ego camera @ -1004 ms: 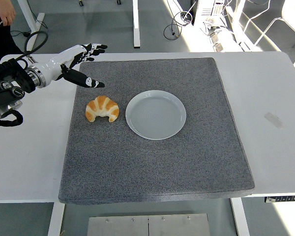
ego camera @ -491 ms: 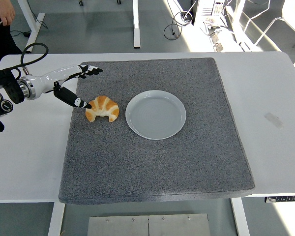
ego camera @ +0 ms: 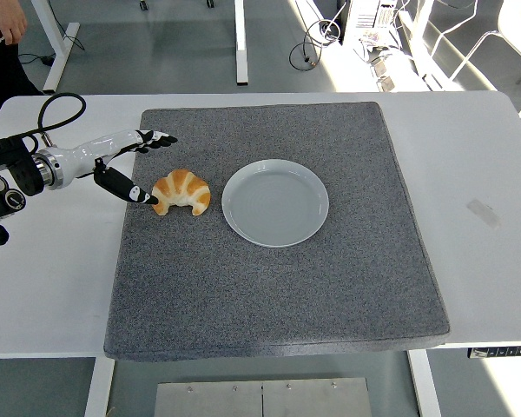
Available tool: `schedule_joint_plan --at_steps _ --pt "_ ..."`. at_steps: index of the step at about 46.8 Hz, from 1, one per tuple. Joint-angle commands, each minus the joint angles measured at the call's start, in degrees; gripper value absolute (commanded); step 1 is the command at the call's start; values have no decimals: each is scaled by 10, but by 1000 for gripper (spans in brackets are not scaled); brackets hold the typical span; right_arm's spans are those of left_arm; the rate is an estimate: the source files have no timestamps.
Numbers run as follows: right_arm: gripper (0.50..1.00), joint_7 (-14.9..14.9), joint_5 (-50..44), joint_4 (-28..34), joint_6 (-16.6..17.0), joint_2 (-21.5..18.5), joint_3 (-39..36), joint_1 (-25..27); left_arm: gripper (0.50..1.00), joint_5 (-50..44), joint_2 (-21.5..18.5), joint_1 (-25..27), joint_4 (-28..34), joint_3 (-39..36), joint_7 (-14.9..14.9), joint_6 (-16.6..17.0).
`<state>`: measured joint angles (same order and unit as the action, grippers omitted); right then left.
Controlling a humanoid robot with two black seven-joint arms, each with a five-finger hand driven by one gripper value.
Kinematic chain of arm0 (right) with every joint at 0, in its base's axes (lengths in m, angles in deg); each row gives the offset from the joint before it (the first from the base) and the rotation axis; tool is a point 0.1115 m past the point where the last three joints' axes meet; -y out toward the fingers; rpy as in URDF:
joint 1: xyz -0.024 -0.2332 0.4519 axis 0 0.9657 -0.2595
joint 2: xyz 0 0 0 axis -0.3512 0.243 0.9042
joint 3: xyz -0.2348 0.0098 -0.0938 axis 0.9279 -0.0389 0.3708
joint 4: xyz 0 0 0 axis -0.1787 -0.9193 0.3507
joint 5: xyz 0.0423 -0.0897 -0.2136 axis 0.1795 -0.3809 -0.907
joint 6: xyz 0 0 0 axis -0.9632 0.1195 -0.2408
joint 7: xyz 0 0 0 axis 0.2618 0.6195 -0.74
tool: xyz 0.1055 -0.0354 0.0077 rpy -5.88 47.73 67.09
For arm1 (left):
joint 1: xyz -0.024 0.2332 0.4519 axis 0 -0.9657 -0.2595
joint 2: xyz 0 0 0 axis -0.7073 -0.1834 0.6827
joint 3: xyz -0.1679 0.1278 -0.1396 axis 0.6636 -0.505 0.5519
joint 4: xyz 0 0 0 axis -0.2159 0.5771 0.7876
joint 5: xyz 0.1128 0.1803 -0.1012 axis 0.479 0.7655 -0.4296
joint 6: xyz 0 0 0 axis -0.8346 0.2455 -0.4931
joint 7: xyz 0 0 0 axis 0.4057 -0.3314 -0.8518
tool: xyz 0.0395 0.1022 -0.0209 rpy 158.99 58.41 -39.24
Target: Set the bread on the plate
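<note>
Reaching for the bread (ego camera: 181, 191), with no grasp yet made.

The approach step is judged to be in hand: the left hand (ego camera: 126, 162) is held spread and empty just left of the croissant-shaped bread, its thumb tip at the bread's left end, apparently touching, while the other fingers (ego camera: 156, 137) are stretched out beyond it. The bread lies on the grey mat (ego camera: 278, 287), just beside the plate (ego camera: 275, 202) but apart from its rim. A closing of the fingers around the bread is called for next, then a lift and a short carry rightward onto the plate, which is seen to be bare. The mat is laid over a white table (ego camera: 478, 165). Desk legs, cables and a person's hand (ego camera: 4, 19) are seen at the top. No right arm is visible.
</note>
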<state>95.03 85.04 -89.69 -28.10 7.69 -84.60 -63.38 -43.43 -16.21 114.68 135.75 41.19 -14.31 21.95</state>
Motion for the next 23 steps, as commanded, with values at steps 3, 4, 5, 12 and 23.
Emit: schedule_joint_plan --at_steps 3,4,5,12,23 --pt "1000 0 0 0 0 0 0 0 940 29 13 -8 -22 1 2 -1" --pt "1000 0 0 0 0 0 0 0 940 31 16 -9 -26 1 2 0" --pt "1000 0 0 0 0 0 0 0 940 31 19 -10 -28 1 2 -1" --pt "1000 0 0 0 0 0 0 0 940 31 35 -12 -40 2 2 -1" --pt "1000 0 0 0 1 0 0 0 940 31 58 -19 -56 3 3 -1"
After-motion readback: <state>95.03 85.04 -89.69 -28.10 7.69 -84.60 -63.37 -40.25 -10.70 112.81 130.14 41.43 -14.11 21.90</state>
